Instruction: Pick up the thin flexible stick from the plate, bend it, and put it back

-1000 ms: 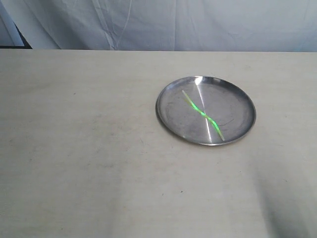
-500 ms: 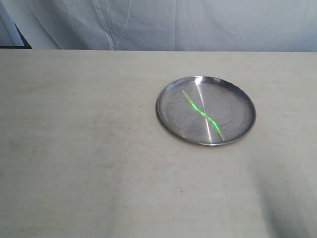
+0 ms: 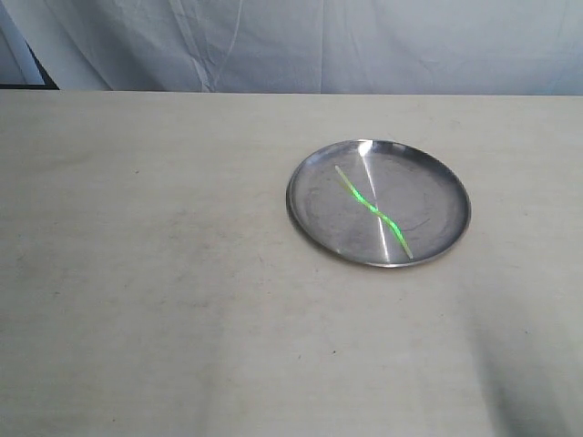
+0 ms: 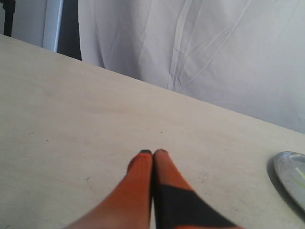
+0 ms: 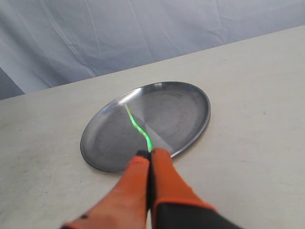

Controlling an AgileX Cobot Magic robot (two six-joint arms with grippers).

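The round silver plate [image 3: 428,196] lies right of the table's middle. On it the thin flexible stick [image 3: 373,210], yellow-green and wavy, runs diagonally across a white glare streak. Neither gripper shows in the exterior view. In the right wrist view my right gripper [image 5: 149,152] is shut and empty; its orange tips cover the plate's [image 5: 181,109] near rim and the near end of the stick [image 5: 138,126]. My left gripper [image 4: 153,152] is shut and empty over bare table, with the plate's edge [image 4: 288,174] far off to one side.
The beige table [image 3: 164,273] runs back to a straight far edge [image 3: 182,91], with a pale cloth backdrop [image 3: 364,45] hanging behind it. A soft shadow [image 3: 533,373] falls on the table's front right corner.
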